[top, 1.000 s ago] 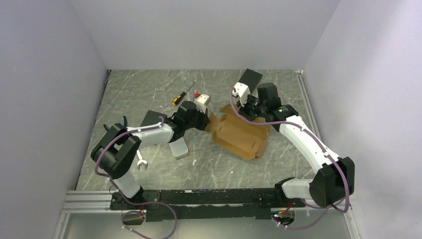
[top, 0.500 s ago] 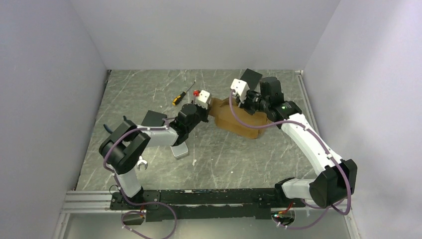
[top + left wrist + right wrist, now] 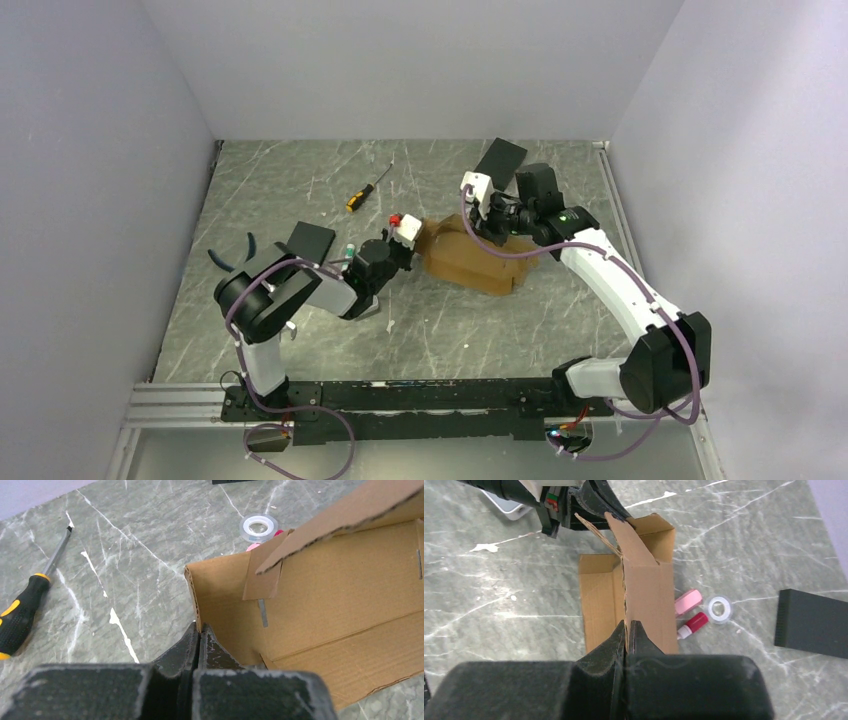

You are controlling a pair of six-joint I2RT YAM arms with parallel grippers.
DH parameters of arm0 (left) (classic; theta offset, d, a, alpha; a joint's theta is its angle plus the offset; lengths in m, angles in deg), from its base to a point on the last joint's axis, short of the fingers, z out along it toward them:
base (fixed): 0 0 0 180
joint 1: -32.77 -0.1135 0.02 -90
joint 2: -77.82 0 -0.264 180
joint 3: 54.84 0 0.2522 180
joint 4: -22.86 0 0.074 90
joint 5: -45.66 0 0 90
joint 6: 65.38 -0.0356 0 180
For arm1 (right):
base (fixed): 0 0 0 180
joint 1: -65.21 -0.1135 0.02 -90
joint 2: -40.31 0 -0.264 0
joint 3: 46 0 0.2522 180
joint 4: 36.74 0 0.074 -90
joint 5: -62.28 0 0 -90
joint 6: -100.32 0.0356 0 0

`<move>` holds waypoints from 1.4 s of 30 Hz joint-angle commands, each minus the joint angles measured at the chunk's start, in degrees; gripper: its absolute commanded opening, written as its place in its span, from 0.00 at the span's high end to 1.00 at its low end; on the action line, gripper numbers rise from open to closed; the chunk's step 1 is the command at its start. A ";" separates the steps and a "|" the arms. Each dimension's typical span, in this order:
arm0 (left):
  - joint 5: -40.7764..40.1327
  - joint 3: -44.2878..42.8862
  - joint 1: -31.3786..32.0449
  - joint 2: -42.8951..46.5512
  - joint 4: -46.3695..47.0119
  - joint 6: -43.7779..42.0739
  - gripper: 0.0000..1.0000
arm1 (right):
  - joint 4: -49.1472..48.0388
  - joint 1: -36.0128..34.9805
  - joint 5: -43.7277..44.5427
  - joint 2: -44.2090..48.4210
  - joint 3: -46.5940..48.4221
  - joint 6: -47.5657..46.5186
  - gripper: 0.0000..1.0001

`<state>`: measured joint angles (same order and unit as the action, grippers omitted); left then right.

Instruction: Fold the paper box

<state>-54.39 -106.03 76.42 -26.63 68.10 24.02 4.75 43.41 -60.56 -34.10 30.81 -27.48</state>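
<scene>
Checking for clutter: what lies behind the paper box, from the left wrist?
A clear tape roll and part of a pink item; anything lower is hidden by the paper box.

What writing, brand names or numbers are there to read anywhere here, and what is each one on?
No text can be read anywhere.
The paper box is plain cardboard, the screwdriver shows only black and yellow on its handle, and the tape roll bears no visible mark.

1. Free tabletop lies between its near edge and the paper box.
2. The left tool and right tool pinch its edges, blocking both ends.
3. A tape roll, pink block and black slab crowd its far side.
4. A screwdriver lies far-left.
</scene>
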 commanded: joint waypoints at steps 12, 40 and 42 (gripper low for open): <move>-1.02 8.11 4.25 0.35 17.95 -6.91 1.00 | 6.02 -1.49 -8.55 -1.34 1.06 2.94 1.00; 0.29 19.49 9.20 -0.41 29.87 -8.86 1.00 | 12.38 -1.49 -14.30 -5.28 2.20 9.55 1.00; 0.32 19.81 9.40 -0.58 29.87 -8.51 1.00 | 11.65 -1.40 -14.34 -4.94 1.92 10.45 1.00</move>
<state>-55.65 -87.13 84.99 -26.65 94.61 16.61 16.92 42.23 -72.21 -39.52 32.12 -19.74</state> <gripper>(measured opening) 0.013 0.017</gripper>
